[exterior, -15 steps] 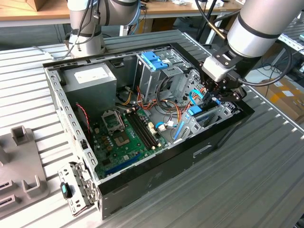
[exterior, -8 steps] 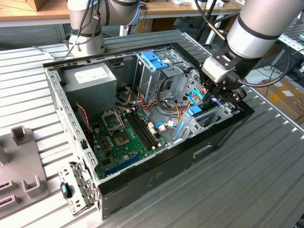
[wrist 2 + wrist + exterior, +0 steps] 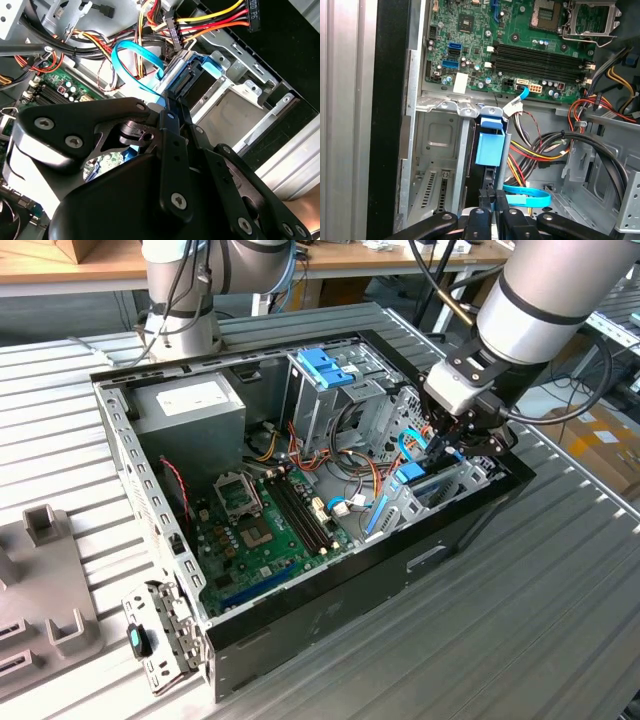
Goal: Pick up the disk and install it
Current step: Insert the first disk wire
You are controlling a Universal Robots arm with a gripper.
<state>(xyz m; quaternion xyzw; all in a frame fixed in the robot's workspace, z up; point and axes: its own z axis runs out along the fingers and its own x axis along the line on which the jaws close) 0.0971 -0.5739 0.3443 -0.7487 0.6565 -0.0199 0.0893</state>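
open computer case (image 3: 330, 605), grey power-supply box (image 3: 190, 405) at its end on the exterior view's left, green motherboard (image 3: 255, 535) on its floor, gripper (image 3: 441, 448) at its opposite end, claw clamped on the disk (image 3: 490, 145), standing edge-on in the bay (image 3: 437, 145) there

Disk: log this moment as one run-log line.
gripper: shut on disk | disk: on edge, at metal drive bay | site: computer case, exterior view's right

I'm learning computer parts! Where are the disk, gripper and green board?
the disk (image 3: 196, 86), second wrist view, its connector end
the gripper (image 3: 494, 196), first wrist view, between its fingertips
the green board (image 3: 470, 45), first wrist view, green surface
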